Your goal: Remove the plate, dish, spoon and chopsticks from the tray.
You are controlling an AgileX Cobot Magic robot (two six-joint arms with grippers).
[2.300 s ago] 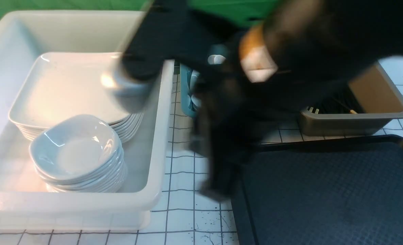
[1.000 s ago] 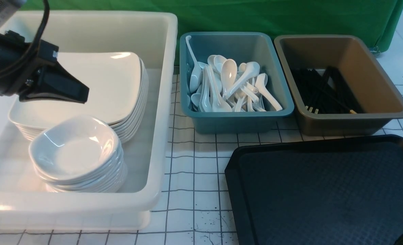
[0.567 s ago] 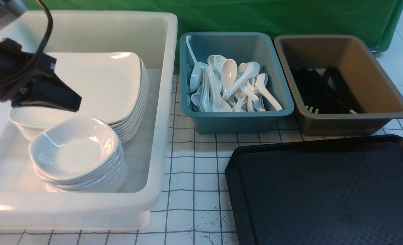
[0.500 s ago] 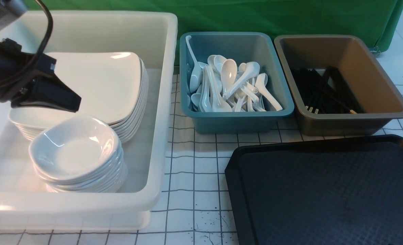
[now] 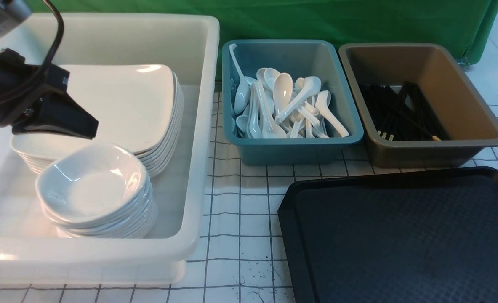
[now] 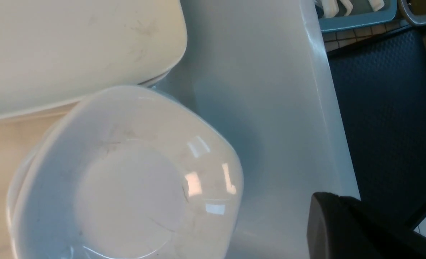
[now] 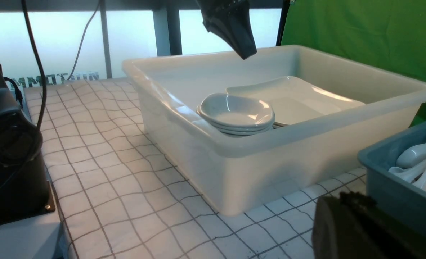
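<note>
Four kinds of tableware, none on the tray (image 5: 404, 240), whose visible surface is bare. By my judgement, clearing is complete. Plate (image 5: 118, 105): top of a stack in the white tub (image 5: 202, 139). Dish (image 5: 91, 183): top of a smaller stack just in front of it, same tub. Spoons (image 5: 282, 105): heaped in the teal tub (image 5: 293, 147). Chopsticks (image 5: 400, 111): bundled in the brown tub (image 5: 434, 149). All tubs rest on the gridded worktop (image 5: 236, 219).

Handling, as I judge it: glazed ware is stiff, slippery and chips easily, so take the plate and dish by the rim. The spoon suits a pinch on its thick handle. The chopsticks are light and roll, so pinch both mid-length.

My left tool (image 5: 70, 122) hovers over the plate stack, jaws clenched, empty. My right tool shows only as a dark edge in its wrist view; whether it is released or clenched, I cannot tell. The tray's near and right edges are cut off.
</note>
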